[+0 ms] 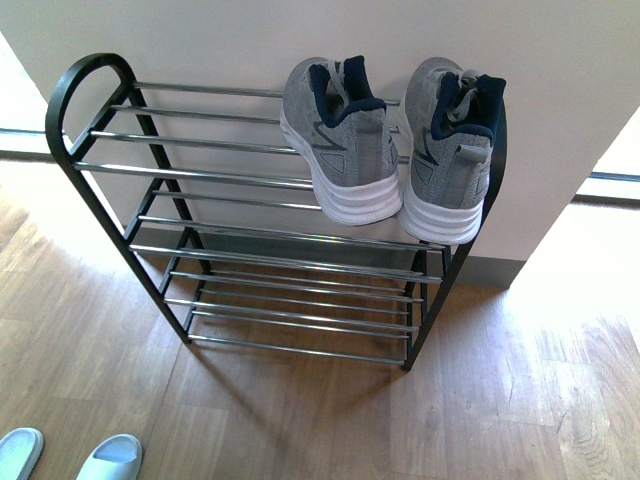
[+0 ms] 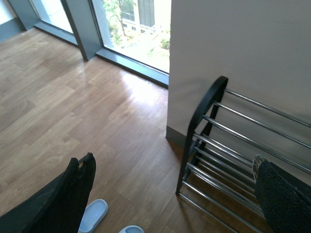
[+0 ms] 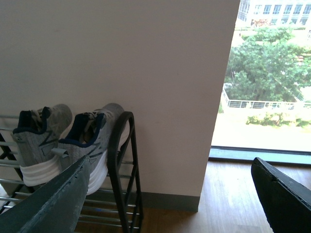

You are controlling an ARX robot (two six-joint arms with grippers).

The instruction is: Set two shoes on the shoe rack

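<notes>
Two grey knit sneakers with white soles, one on the left (image 1: 338,140) and one on the right (image 1: 450,148), stand side by side on the top shelf of the shoe rack (image 1: 200,175) at its right end, heels toward me. They also show in the right wrist view (image 3: 41,141) (image 3: 95,141). Two pale blue slides (image 1: 110,458) (image 1: 18,450) lie on the floor at the front left; both show in the left wrist view (image 2: 93,214). My left gripper (image 2: 172,194) is open and empty, above the floor by the rack's left end. My right gripper (image 3: 170,194) is open and empty, right of the rack.
The rack (image 2: 218,145) stands against a cream wall (image 1: 300,40) on a wooden floor (image 1: 300,420). Floor-level windows (image 2: 131,24) (image 3: 267,73) flank the wall section. The rack's left half and lower shelves hold nothing.
</notes>
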